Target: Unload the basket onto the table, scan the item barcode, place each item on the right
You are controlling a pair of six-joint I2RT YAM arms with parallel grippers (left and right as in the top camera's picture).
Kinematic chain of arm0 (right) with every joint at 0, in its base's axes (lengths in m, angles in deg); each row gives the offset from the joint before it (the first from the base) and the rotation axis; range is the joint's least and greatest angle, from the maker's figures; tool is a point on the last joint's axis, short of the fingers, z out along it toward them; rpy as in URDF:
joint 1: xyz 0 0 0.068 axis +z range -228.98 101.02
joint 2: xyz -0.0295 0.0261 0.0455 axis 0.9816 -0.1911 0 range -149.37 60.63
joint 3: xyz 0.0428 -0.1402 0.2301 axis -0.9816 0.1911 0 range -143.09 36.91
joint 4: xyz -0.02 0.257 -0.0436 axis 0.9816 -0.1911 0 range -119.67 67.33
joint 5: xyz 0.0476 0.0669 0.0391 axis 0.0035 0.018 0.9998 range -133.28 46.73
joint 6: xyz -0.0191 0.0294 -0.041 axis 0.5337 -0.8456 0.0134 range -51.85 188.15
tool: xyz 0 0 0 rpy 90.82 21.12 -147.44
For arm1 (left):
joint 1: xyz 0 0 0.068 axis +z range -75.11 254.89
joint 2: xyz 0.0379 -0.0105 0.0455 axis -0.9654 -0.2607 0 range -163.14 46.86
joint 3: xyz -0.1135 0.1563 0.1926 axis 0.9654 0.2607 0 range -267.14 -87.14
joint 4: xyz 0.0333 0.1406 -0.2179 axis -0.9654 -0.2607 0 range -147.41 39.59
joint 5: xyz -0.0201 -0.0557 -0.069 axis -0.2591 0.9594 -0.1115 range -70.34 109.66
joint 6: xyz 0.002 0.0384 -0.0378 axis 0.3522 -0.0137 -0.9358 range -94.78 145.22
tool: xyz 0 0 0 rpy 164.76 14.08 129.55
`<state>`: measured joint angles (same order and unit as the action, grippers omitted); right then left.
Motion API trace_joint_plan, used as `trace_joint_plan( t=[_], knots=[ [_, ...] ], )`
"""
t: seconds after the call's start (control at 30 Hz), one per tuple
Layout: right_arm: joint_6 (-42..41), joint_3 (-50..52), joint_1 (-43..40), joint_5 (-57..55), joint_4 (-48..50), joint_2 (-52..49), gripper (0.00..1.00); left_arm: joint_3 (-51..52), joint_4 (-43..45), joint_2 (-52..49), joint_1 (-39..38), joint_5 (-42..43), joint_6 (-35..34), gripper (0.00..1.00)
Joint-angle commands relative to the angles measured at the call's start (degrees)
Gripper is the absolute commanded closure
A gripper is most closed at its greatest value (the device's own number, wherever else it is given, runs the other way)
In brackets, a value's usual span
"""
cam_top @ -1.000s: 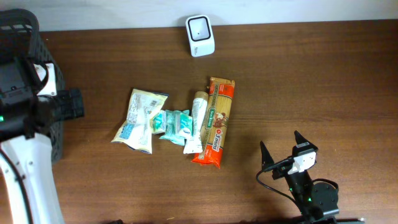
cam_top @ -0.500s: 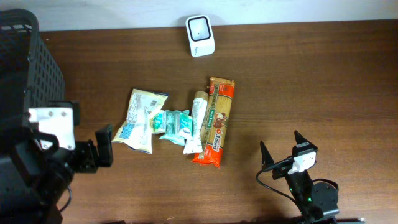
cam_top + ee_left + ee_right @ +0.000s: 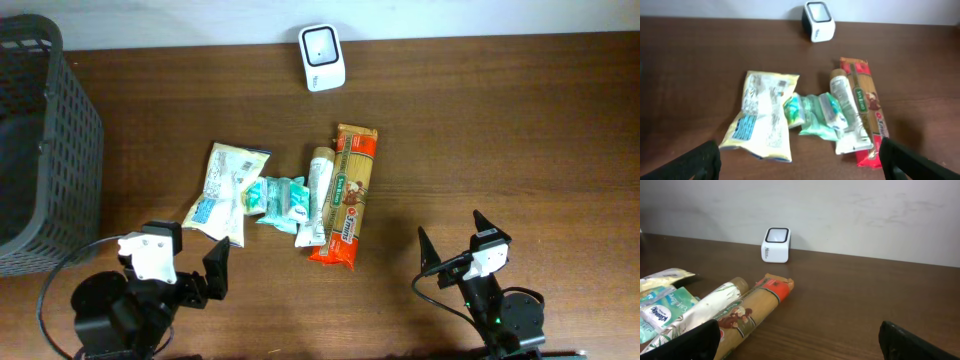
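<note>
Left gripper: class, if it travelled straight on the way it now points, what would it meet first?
Probably the pale snack bag: its near end lies just ahead of the open left gripper. How high the gripper hangs above the table is unclear, so it might pass over the bag.

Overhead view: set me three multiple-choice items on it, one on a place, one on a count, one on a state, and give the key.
1. The white scanner stands at the table's:
A. near edge
B. far edge, beyond the row of packs
C. right edge

2. Packs lying in the row:
A. two
B. three
C. four

3. The left gripper and right gripper are:
A. both open and empty
B. both shut
C. one open, one shut

Key: B, it sits behind the packs; C, snack bag, tissue pack, tube, pasta pack; A, fingers spread, nothing between them.
</note>
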<state>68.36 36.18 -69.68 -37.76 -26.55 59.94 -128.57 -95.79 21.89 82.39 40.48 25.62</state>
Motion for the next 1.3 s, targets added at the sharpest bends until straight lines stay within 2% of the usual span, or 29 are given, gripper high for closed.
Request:
trace_joint_plan(
  t=[0.0,0.03,0.17,0.23,0.37,0.83,0.9,1.03,1.1,1.2,1.27],
  knots=[
    [-0.02,0.42,-0.33,0.26,-0.11,0.37,0.01,0.13,0.76,0.2,-4.59,-5.01,-1.22,0.01],
    [-0.02,0.42,-0.33,0.26,-0.11,0.37,0.01,0.13,0.76,0.2,-5.95,-6.01,-1.2,0.01],
    [-0.02,0.42,-0.33,0.26,-0.11,0.37,0.01,0.13,0.76,0.2,-10.8,-19.89,1.14,0.01],
    [-0.02,0.42,-0.33,0.26,-0.11,0.37,0.01,0.13,-0.5,0.2,-11.15,-20.02,5.11,0.01],
    [-0.02,0.42,-0.33,0.26,-0.11,0.37,0.01,0.15,-3.17,0.2,-11.15,-20.28,5.55,0.01],
    [-0.02,0.42,-0.33,0.26,-0.11,0.37,0.01,0.15,-3.28,0.2,-11.1,-21.03,8.31,0.01],
    [-0.02,0.42,-0.33,0.26,-0.11,0.37,0.01,1.11,-2.75,2.75,-10.82,-21.05,8.66,0.01],
    [-0.02,0.42,-0.33,0.26,-0.11,0.37,0.01,12.5,7.67,11.17,-8.44,-20.85,10.45,0.01],
    [-0.02,0.42,-0.33,0.26,-0.11,0.37,0.01,20.68,17.55,17.55,-8.44,-21.14,12.39,0.01],
    [-0.02,0.42,-0.33,0.26,-0.11,0.37,0.01,29.4,24.98,24.37,-7.39,-21.29,13.66,0.01],
    [-0.02,0.42,-0.33,0.26,-0.11,0.37,0.01,33.03,30.14,24.7,-6.4,-21.86,13.97,0.01]
  ],
)
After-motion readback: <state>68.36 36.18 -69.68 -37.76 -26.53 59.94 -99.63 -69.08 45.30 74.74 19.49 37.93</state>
